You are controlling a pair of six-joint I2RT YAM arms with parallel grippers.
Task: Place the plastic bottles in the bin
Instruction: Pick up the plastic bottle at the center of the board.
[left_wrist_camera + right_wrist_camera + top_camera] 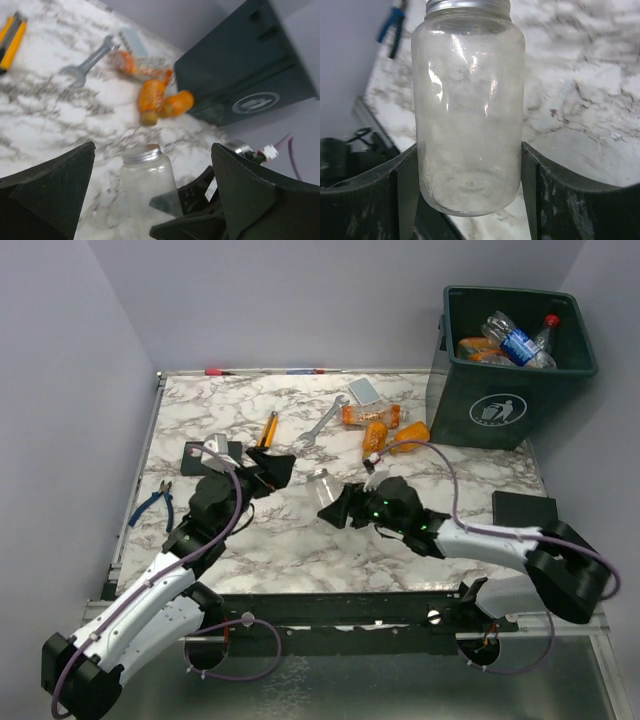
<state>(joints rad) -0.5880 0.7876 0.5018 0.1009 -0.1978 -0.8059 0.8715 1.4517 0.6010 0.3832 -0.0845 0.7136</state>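
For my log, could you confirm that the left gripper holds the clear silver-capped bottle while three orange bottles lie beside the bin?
Not quite: the right gripper holds the clear silver-capped bottle, as the right wrist view shows; three orange bottles do lie beside the bin.

Soft, even overhead light is filling the top view, leaving only faint shadows on the marble counter point(200, 410). The left wrist view is blurring throughout, smearing the wrench point(90, 62) and orange bottles point(152, 95). In the right wrist view, white glare streaks are running down the sharp clear bottle point(470, 110); the counter behind is softening.
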